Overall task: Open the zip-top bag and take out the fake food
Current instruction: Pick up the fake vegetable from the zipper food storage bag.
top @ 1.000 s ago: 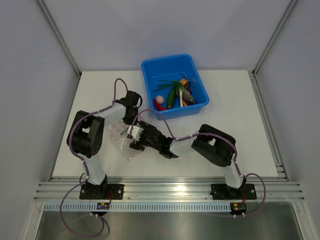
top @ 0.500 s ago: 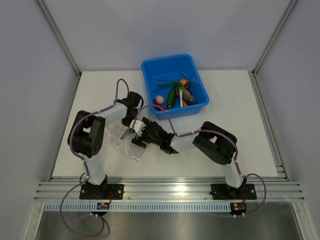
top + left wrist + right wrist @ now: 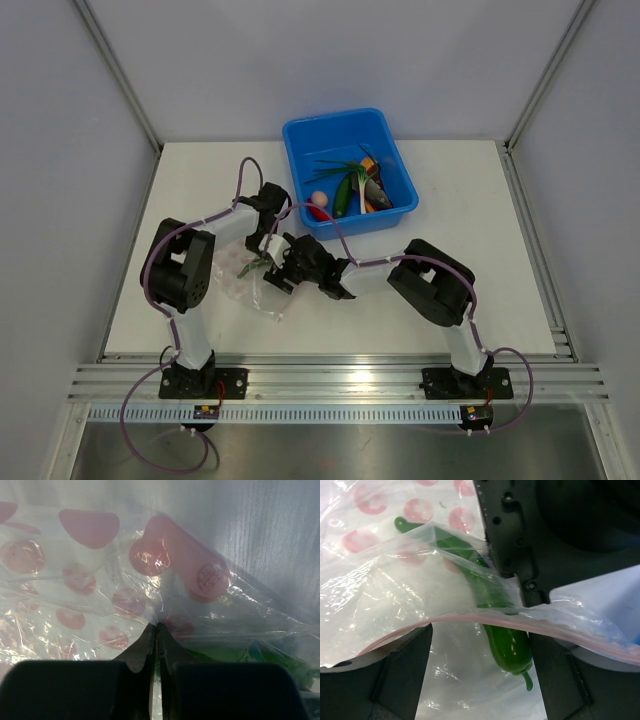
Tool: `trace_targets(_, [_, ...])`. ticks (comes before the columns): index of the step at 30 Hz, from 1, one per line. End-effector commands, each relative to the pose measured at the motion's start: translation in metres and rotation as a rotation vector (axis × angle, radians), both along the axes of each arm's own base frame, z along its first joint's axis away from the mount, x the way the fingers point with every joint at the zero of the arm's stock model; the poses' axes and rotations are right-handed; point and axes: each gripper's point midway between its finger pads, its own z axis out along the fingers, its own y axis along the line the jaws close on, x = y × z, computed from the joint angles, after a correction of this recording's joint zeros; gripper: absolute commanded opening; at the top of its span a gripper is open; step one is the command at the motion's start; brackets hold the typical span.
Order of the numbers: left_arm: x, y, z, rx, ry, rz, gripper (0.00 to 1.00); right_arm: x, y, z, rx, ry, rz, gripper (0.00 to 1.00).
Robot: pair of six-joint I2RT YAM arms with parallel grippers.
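Currently the bag [image 3: 243,285] lies on the table [image 3: 450,250], left of the blue tub [image 3: 300,135] and nearer the arm bases, with both arms folded in over it.

The left gripper [image 3: 156,629] has its jaws pressed fully together on a fold of the clear film, and nothing else sits between them. This pinch acts as an anchor: it holds one wall of the bag up and taut so that the mouth gapes towards the other arm.

The right gripper [image 3: 479,655] faces the mouth with its jaws spread wide and grips nothing. A green chilli [image 3: 502,640] lies between the two fingers, apparently touching neither. The pinkish zip strip [image 3: 445,622] crosses over the chilli, and the stem end pokes out past it. The wide spread gives clearance on both sides of the chilli before closing.

The step in hand is judged to be extraction of this chilli. Most of the toy food [image 3: 352,190] already rests in the tub, so the task appears nearly complete. A pink shape shows through the film in the left wrist view; whether it is a toy piece or print cannot be told.
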Motion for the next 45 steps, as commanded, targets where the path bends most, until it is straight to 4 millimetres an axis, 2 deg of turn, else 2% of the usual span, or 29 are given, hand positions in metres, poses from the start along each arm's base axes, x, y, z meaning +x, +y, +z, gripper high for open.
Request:
trace_targets(1, [-0.014, 0.001, -0.005, 0.004, 0.051, -0.012, 0.03, -0.003, 0.011, 0.000, 0.007, 0.042, 0.054, 0.84])
trace_targets(6, [-0.013, 0.000, -0.004, -0.028, 0.045, 0.000, 0.03, -0.001, 0.008, -0.005, -0.023, 0.026, 0.055, 0.82])
trace_targets(11, [-0.010, -0.008, 0.003, -0.135, 0.019, 0.009, 0.04, -0.007, 0.006, -0.008, -0.050, 0.016, 0.081, 0.75])
trace_targets(20, [0.000, 0.003, 0.008, -0.158, -0.027, 0.072, 0.04, -0.014, 0.010, -0.001, -0.092, -0.058, 0.090, 0.60])
trace_targets(25, [0.005, 0.017, 0.013, -0.183, -0.063, 0.146, 0.04, -0.021, 0.010, 0.006, -0.101, -0.079, 0.099, 0.41])
trace_targets(31, [0.008, 0.023, 0.015, -0.201, -0.086, 0.184, 0.04, -0.018, 0.008, 0.016, -0.121, -0.108, 0.071, 0.29])
trace_targets(36, [0.009, 0.026, 0.019, -0.193, -0.104, 0.193, 0.02, -0.019, 0.011, 0.026, -0.144, -0.162, 0.040, 0.27])
trace_targets(45, [0.008, 0.023, 0.025, -0.211, -0.126, 0.183, 0.00, -0.010, 0.014, 0.040, -0.274, -0.408, -0.053, 0.26])
